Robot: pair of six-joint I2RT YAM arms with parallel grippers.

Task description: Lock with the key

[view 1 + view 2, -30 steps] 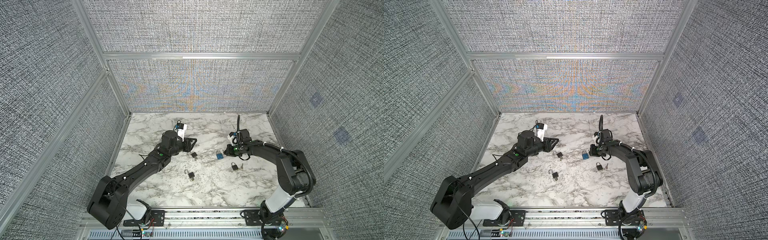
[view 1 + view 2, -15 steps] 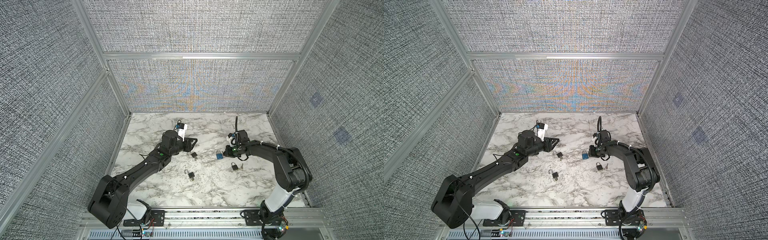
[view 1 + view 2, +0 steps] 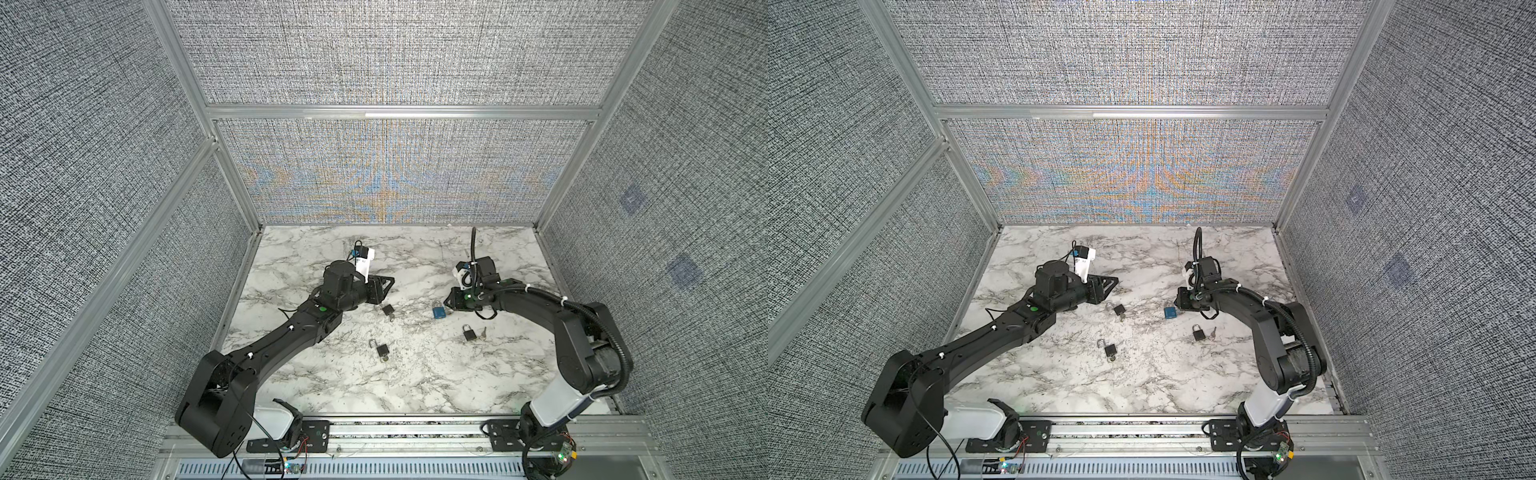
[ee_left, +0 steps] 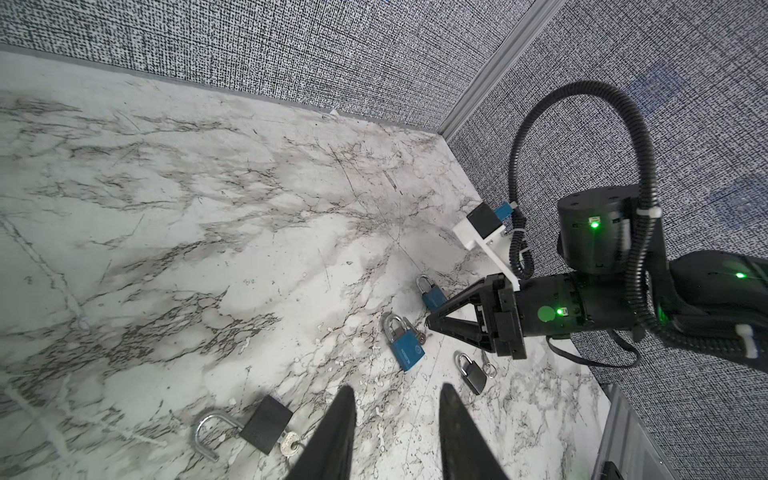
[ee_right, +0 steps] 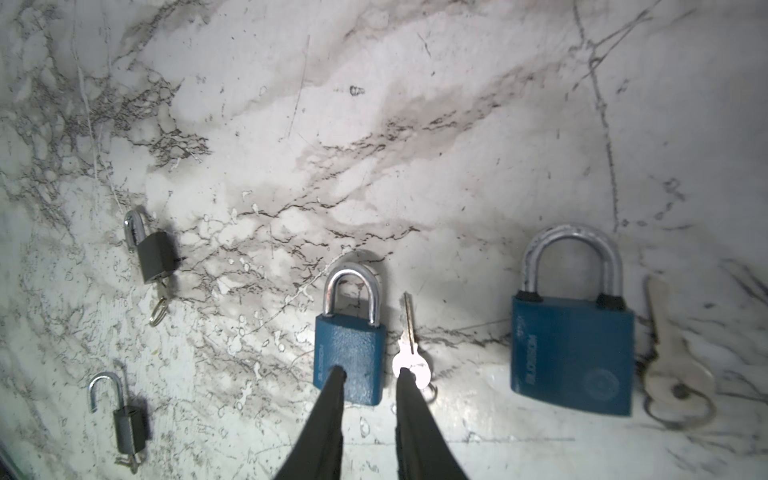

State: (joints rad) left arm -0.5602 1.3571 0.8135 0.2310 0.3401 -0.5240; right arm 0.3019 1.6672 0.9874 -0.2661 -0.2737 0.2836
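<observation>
Parted now, where a second ago they were pressed together, my right jaws stand a little spread and pinch nothing. The key (image 5: 409,357) lies flat on the worktop (image 5: 374,124), right of its middle, just beside the blue padlock (image 5: 349,357) and outside its keyhole, blade pointing the same way as the shackle. From the right wrist, one fingertip (image 5: 409,403) covers the edge of the key's bow and the other fingertip (image 5: 332,399) covers the foot of the padlock's body; whether either touches, I cannot tell. That padlock's shackle is seated.

Next to them lies another blue padlock (image 5: 573,353), shackle pointing the same way, with a second key (image 5: 669,370) on a ring beside it.

In both top views three black padlocks lie apart: one (image 3: 387,309) near my left jaws, a front one (image 3: 382,349) with its shackle swung open, and a third (image 3: 469,332) before my right arm (image 3: 540,303), a small key just beside it.

My left jaws are spread and empty, above the worktop, pointing toward the right arm.
</observation>
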